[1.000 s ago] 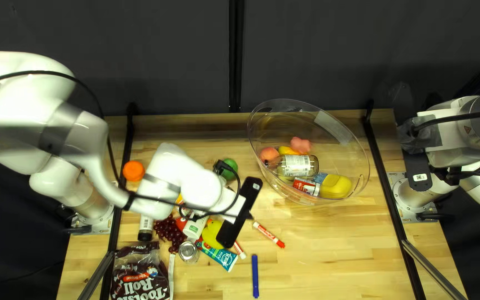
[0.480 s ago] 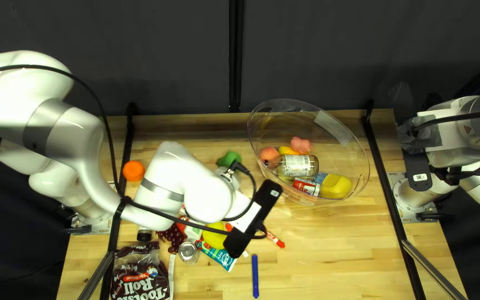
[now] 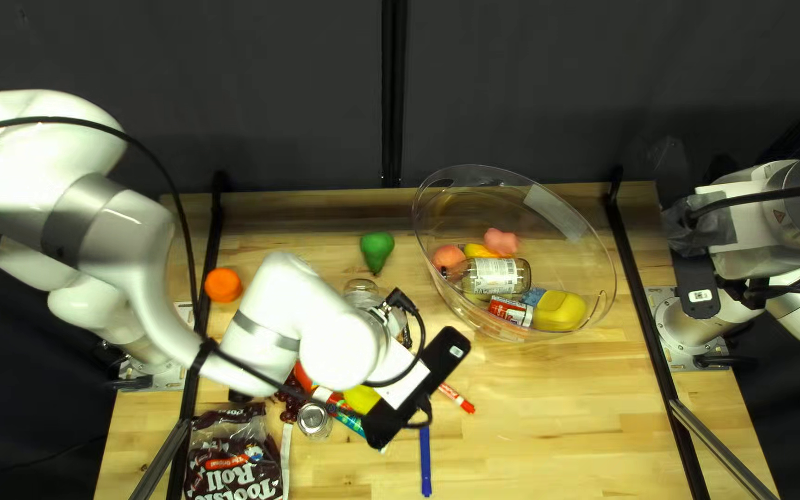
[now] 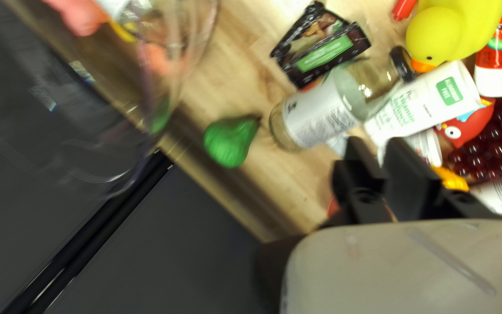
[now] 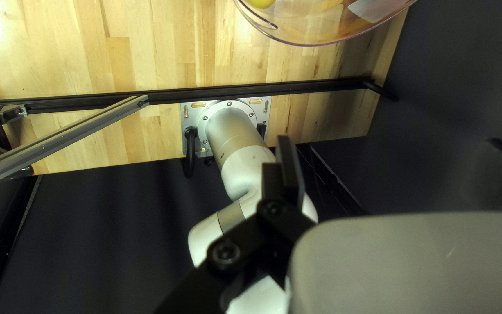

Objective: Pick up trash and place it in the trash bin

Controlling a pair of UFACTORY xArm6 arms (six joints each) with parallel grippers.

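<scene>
Bare desk lies open between the clutter and the right rail, and along the far edge behind the green pear. The left hand hangs beside the lying glass jar; whether it is apart or together I cannot tell. The right hand, apart, is above its own arm's base at the desk's right edge. The trash bin, a clear oval bowl, sits tilted at the far right and holds a labelled bottle.

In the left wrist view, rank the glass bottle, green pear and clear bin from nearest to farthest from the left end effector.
1. Nearest: glass bottle, lying on its side just ahead of the left end effector.
2. Next: green pear, beyond the bottle's wide end.
3. Farthest: clear bin, past the pear.
</scene>
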